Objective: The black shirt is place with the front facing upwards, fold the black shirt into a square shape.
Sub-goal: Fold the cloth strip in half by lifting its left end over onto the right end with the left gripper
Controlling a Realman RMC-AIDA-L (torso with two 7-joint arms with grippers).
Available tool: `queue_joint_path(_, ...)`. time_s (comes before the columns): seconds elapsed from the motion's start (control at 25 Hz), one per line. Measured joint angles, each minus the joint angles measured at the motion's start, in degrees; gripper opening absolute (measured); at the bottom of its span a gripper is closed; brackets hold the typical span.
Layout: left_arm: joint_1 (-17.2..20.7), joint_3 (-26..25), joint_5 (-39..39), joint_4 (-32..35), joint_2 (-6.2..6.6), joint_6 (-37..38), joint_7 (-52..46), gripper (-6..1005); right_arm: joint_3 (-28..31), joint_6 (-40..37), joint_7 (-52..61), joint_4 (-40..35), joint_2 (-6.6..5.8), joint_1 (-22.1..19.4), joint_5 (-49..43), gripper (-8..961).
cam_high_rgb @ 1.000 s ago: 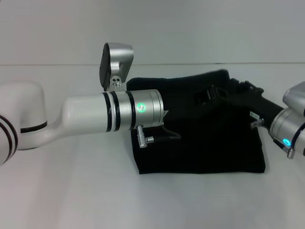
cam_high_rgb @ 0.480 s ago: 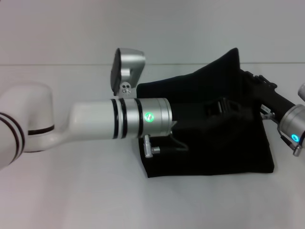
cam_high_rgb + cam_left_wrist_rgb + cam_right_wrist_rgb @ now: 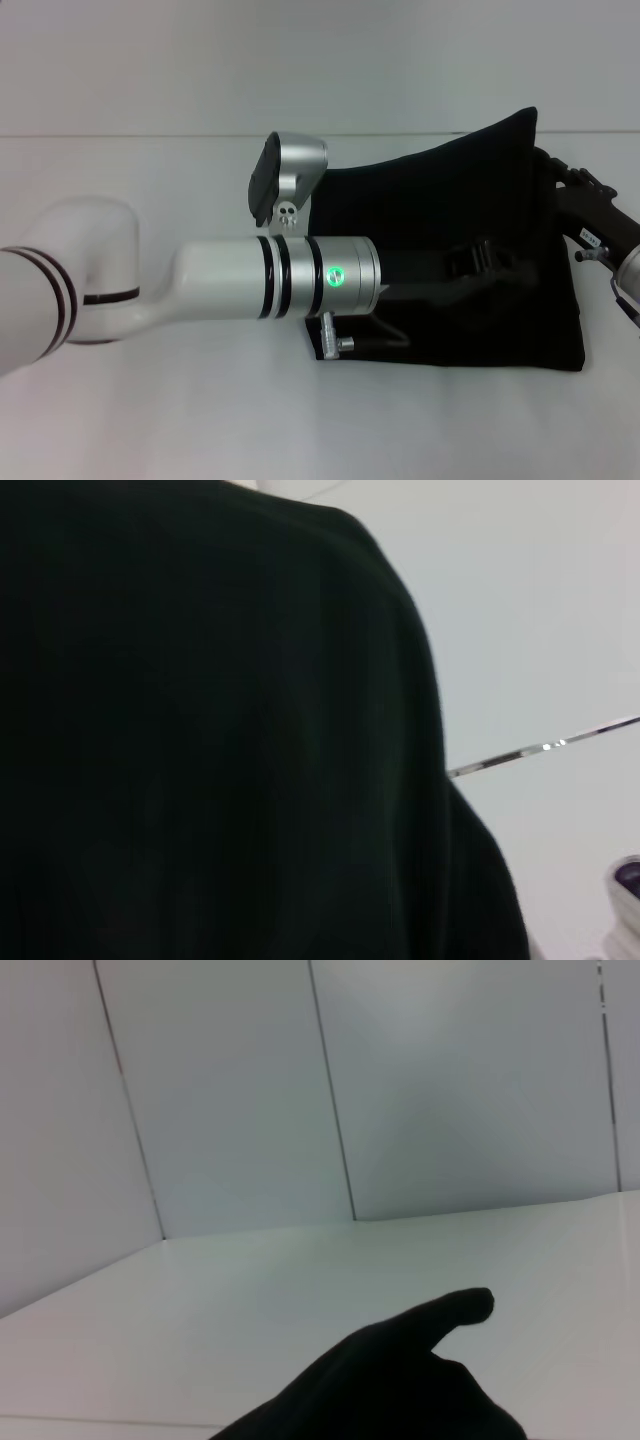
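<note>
The black shirt [image 3: 450, 215] lies folded on the white table, showing only plain black cloth. Its far right corner [image 3: 524, 118] stands lifted well above the table, and the cloth slopes down from it to the left. My right gripper [image 3: 562, 182] is at that raised edge, wide open. My left arm reaches across from the left, and its gripper [image 3: 482, 263] is low over the right part of the shirt, black against black. Black shirt cloth [image 3: 200, 730] fills most of the left wrist view. A peak of the shirt [image 3: 400, 1380] rises into the right wrist view.
The white table [image 3: 150, 420] runs out to the left and toward me. A pale wall [image 3: 320, 60] stands behind its far edge. My left forearm [image 3: 250, 285] crosses in front of the shirt's left side and hides it.
The shirt's far right corner has risen higher and shifted right with my right gripper. My left arm has come nearer and to the right, bringing its gripper lower over the shirt.
</note>
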Motion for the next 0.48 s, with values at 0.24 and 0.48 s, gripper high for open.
queue_joint_path(0.24, 0.17, -2.00, 0.19, -3.23, 0.00, -2.81, 3.55, 66, 1.09, 0.51, 0.00, -0.06, -0.01, -0.44, 0.04, 877)
queue_joint_path(0.48, 0.67, -4.72, 0.46, -5.23, 0.00, -4.96, 5.90, 90, 2.93, 2.82, 0.00, -0.08, -0.01, -0.51, 0.04, 877)
